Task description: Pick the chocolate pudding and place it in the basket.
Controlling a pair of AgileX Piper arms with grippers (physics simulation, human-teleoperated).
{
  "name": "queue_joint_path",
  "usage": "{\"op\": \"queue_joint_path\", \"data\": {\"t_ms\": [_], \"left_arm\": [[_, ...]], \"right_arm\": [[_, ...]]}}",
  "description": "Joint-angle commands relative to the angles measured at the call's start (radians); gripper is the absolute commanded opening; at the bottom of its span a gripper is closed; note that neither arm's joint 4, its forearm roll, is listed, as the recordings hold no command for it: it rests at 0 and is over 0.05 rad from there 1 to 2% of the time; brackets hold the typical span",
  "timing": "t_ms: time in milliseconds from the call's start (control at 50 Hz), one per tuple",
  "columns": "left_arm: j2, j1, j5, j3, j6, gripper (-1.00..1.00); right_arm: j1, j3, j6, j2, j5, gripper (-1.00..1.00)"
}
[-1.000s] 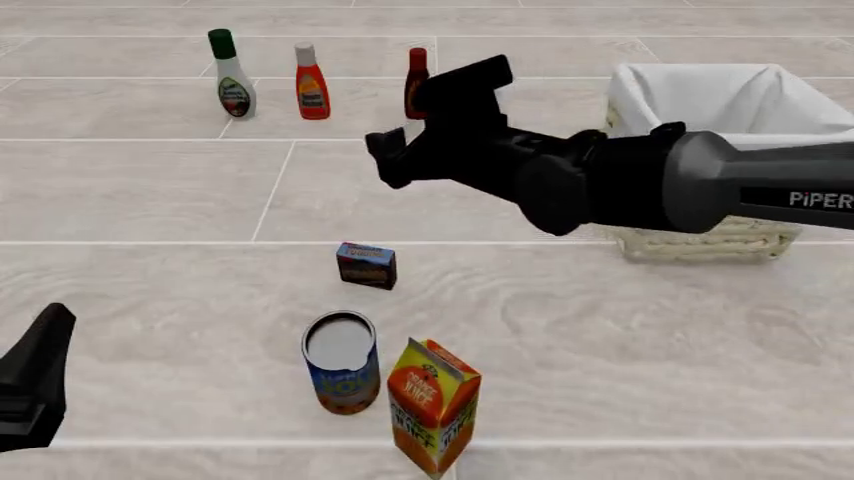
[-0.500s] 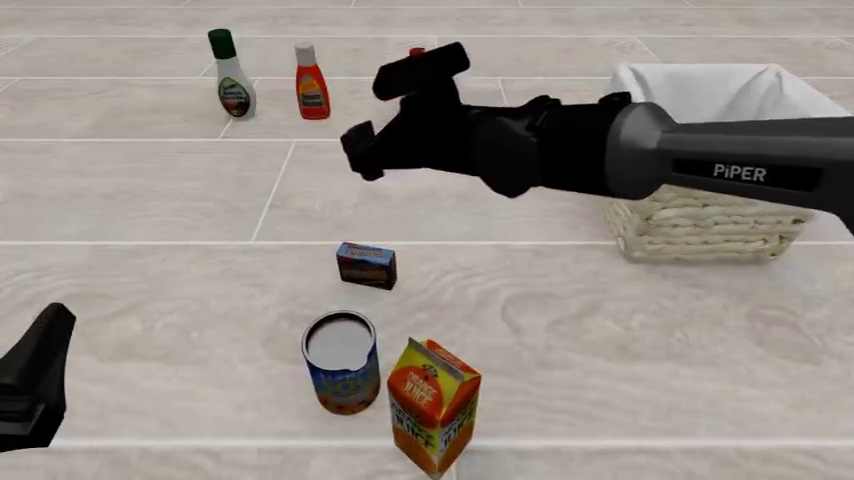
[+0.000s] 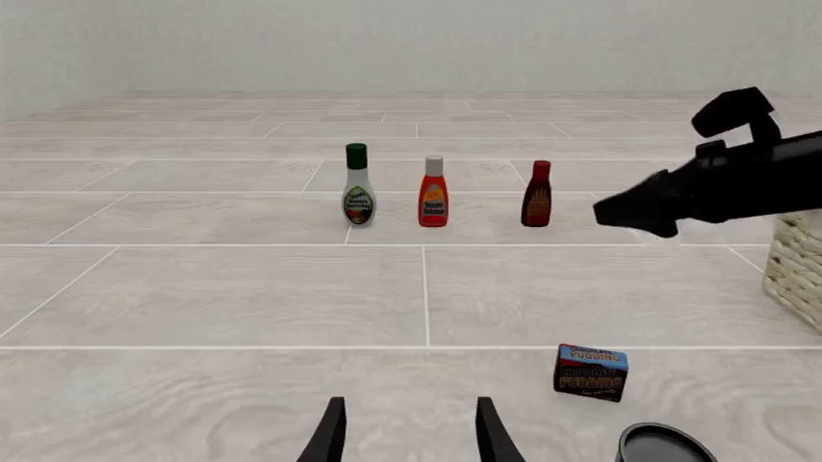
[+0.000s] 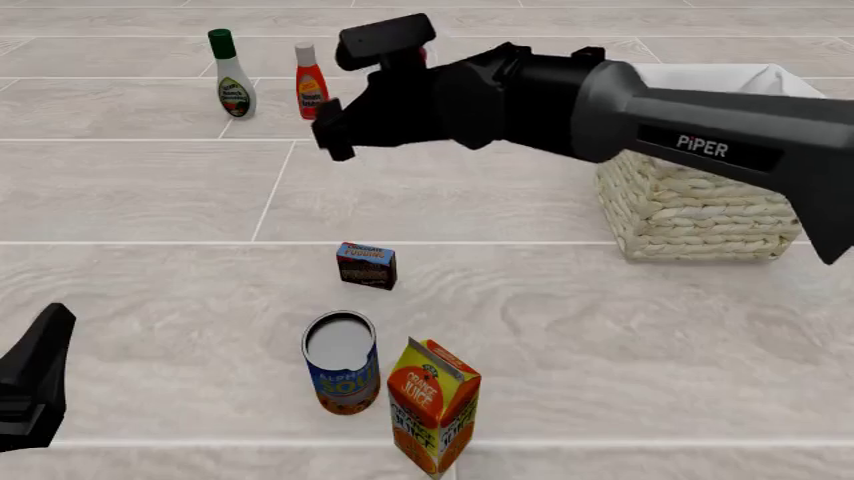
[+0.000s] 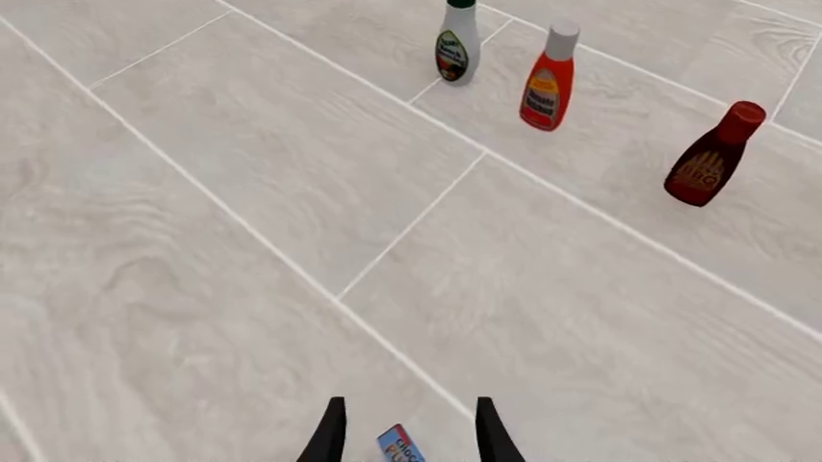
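The chocolate pudding (image 4: 366, 265) is a small dark brown box with a blue top edge, lying on the table just beyond the can. It also shows in the left wrist view (image 3: 591, 372) and between the fingertips in the right wrist view (image 5: 400, 445). The basket (image 4: 701, 215) stands at the right, partly hidden by my right arm; its woven edge shows in the left wrist view (image 3: 799, 265). My right gripper (image 4: 351, 95) is open and empty, high above the table, beyond and above the pudding. My left gripper (image 4: 34, 385) is low at the near left, open in its wrist view (image 3: 408, 433).
A blue can with a silver lid (image 4: 342, 362) and an orange carton (image 4: 433, 404) stand near the front edge. Three bottles stand in a row at the back: white with green cap (image 4: 232, 76), orange-red (image 4: 311, 84), dark red (image 3: 537, 194).
My right arm has swung left and farther out over the table, its gripper now higher and near the bottles. The left gripper and all objects have stayed put.
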Motion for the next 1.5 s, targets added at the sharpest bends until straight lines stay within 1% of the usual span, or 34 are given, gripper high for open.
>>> {"op": "queue_joint_path", "data": {"t_ms": [20,60,80,100,140,160,200,240,260,300,340,380,440,600,720,860,1000,1500], "left_arm": [[0.0,0.0,0.0,0.0,0.0,1.0],[0.0,0.0,0.0,0.0,0.0,1.0],[0.0,0.0,0.0,0.0,0.0,1.0],[0.0,0.0,0.0,0.0,0.0,1.0],[0.0,0.0,0.0,0.0,0.0,1.0],[0.0,0.0,0.0,0.0,0.0,1.0],[0.0,0.0,0.0,0.0,0.0,1.0],[0.0,0.0,0.0,0.0,0.0,1.0],[0.0,0.0,0.0,0.0,0.0,1.0],[0.0,0.0,0.0,0.0,0.0,1.0],[0.0,0.0,0.0,0.0,0.0,1.0],[0.0,0.0,0.0,0.0,0.0,1.0],[0.0,0.0,0.0,0.0,0.0,1.0],[0.0,0.0,0.0,0.0,0.0,1.0],[0.0,0.0,0.0,0.0,0.0,1.0],[0.0,0.0,0.0,0.0,0.0,1.0],[0.0,0.0,0.0,0.0,0.0,1.0],[0.0,0.0,0.0,0.0,0.0,1.0]], "right_arm": [[0.002,-0.103,0.007,0.033,0.122,1.0],[0.003,-0.119,-0.003,0.042,0.145,1.0],[0.003,-0.119,-0.003,0.042,0.145,1.0],[0.004,-0.136,0.005,0.053,0.166,1.0],[0.003,-0.144,-0.002,0.057,0.173,1.0],[0.002,-0.162,0.015,0.068,0.193,1.0],[0.0,-0.174,-0.001,0.071,0.204,1.0],[0.008,-0.189,0.025,0.079,0.226,1.0],[0.008,-0.192,0.015,0.078,0.227,1.0],[0.011,-0.204,0.028,0.086,0.241,1.0],[0.01,-0.207,0.019,0.089,0.243,1.0],[0.01,-0.217,0.034,0.098,0.251,1.0],[0.009,-0.22,0.035,0.109,0.254,1.0],[0.011,-0.202,0.04,0.119,0.247,1.0],[0.0,-0.19,0.025,0.128,0.239,1.0],[-0.003,-0.167,0.035,0.126,0.228,1.0],[-0.009,-0.141,0.025,0.129,0.212,1.0],[-0.025,-0.083,0.022,0.154,0.178,1.0]]}}
